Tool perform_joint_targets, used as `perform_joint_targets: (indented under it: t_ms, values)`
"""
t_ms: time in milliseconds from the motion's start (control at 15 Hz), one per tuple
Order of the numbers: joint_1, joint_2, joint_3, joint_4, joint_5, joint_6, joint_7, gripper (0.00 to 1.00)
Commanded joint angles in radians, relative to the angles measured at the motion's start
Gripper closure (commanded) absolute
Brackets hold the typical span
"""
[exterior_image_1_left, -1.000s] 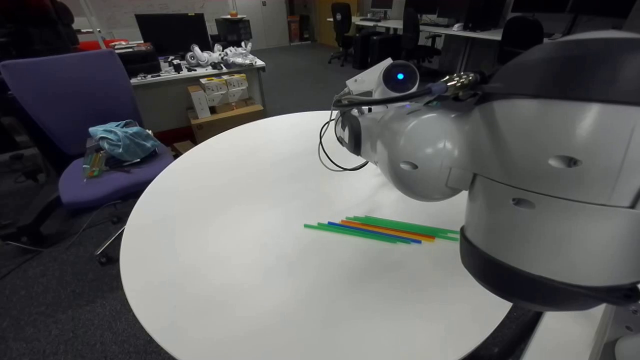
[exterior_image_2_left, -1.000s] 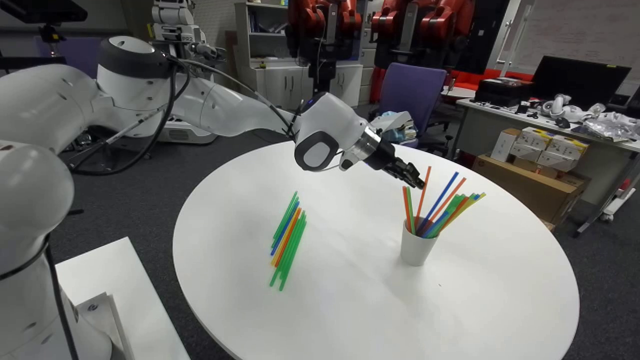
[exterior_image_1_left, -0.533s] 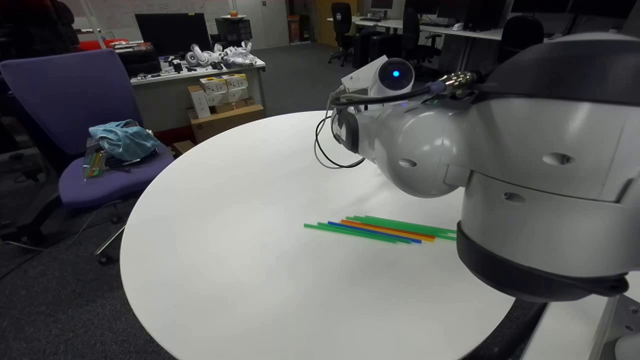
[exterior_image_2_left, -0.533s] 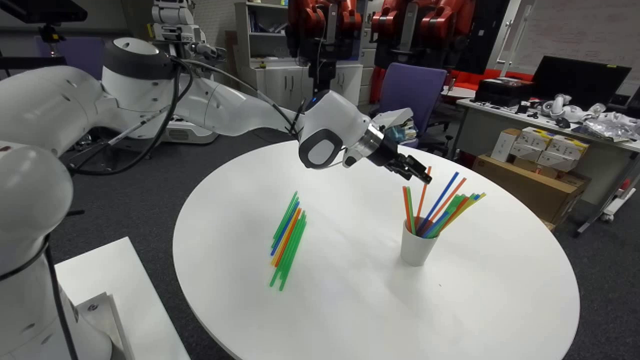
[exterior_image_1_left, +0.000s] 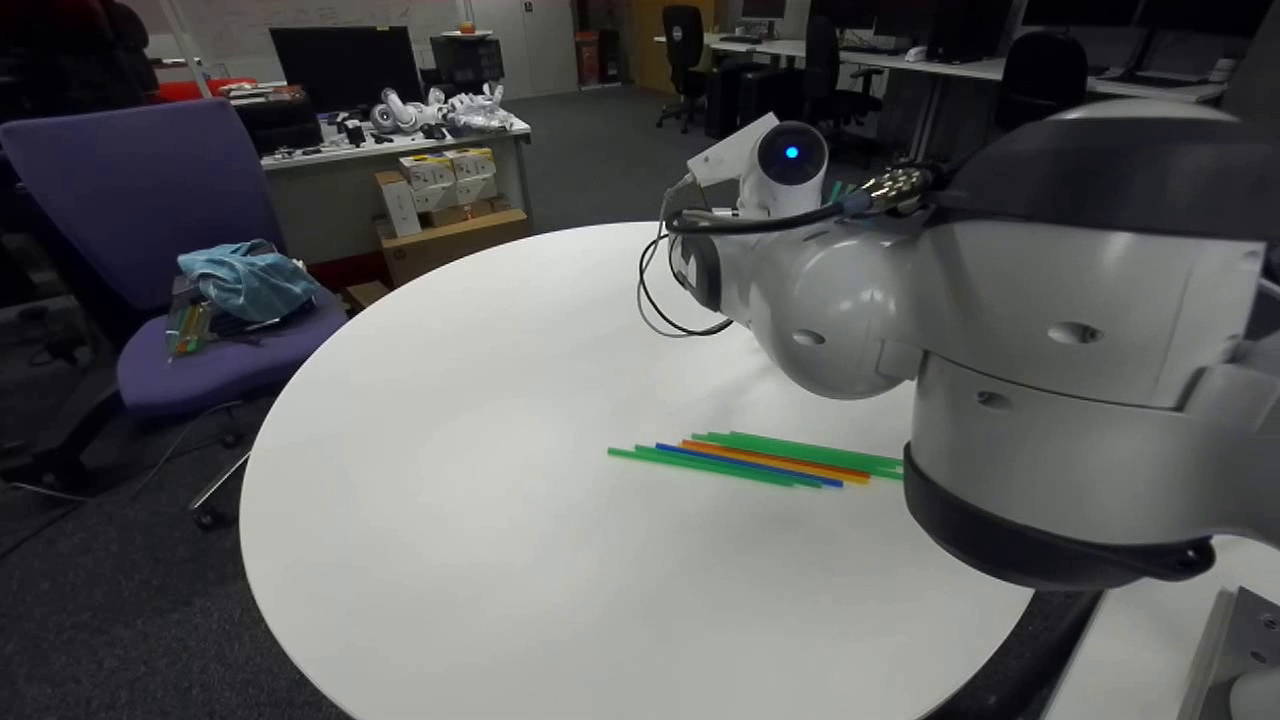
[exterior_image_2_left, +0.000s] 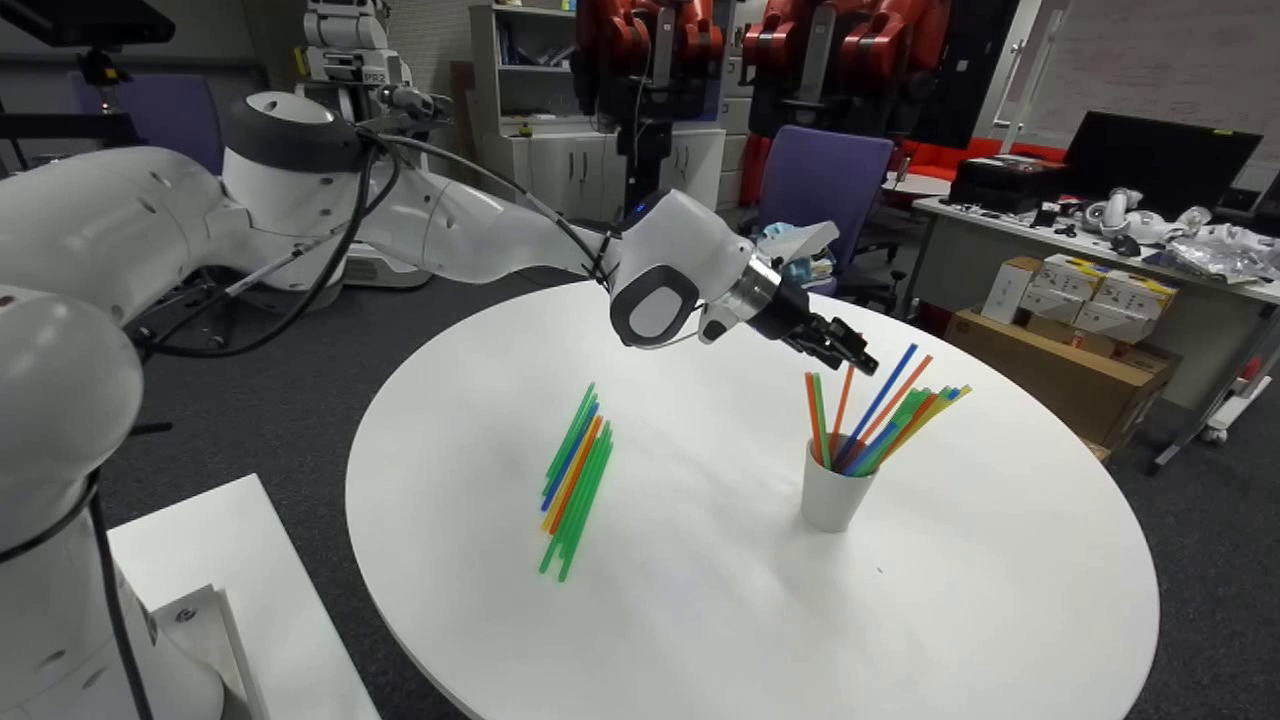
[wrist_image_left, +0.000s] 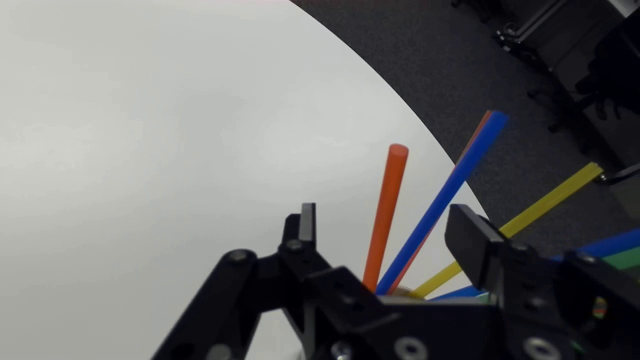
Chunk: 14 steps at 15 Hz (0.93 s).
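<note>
While hanging above the white cup (exterior_image_2_left: 833, 508) at right of centre in an exterior view, now a little further right than a moment ago, enough to hide the top of an orange straw (exterior_image_2_left: 844, 405). Also spread wider than a second earlier: in the wrist view, a gripper (wrist_image_left: 386, 225) with fingers (wrist_image_left: 308, 222) well apart and clamped on nothing. Within that gap, at lower right of the frame, the orange straw and a blue straw (wrist_image_left: 445, 198), though hard to judge in depth, so perhaps beyond the tips rather than between them. Meaning, for the work in hand: near both straws, without hold of either, both left in the cup.

Unmoved, at left of centre in an exterior view, on the round white table (exterior_image_2_left: 700, 620): a row of loose straws (exterior_image_2_left: 578, 480) in green, blue, yellow and orange, well apart from the cup. Beyond, at top centre, red robot arms (exterior_image_2_left: 610, 50). At upper left of an exterior view, a purple chair (exterior_image_1_left: 140, 190) bearing a blue cloth (exterior_image_1_left: 250, 285), then a desk (exterior_image_1_left: 330, 200) with a monitor (exterior_image_1_left: 345, 70) on top and boxes (exterior_image_1_left: 455, 245) beneath.
</note>
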Motion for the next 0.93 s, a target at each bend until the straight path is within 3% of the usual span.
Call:
perform_joint_targets:
  t_ms: [0, 333, 867]
  values:
    - [-0.006, 0.0, -0.03, 0.006, -0.018, -0.024, 0.0, 0.58]
    - [0.012, -0.009, -0.077, -0.009, -0.013, -0.059, 0.0, 0.98]
    - [0.036, -0.022, -0.196, -0.024, -0.003, -0.13, 0.001, 1.0]
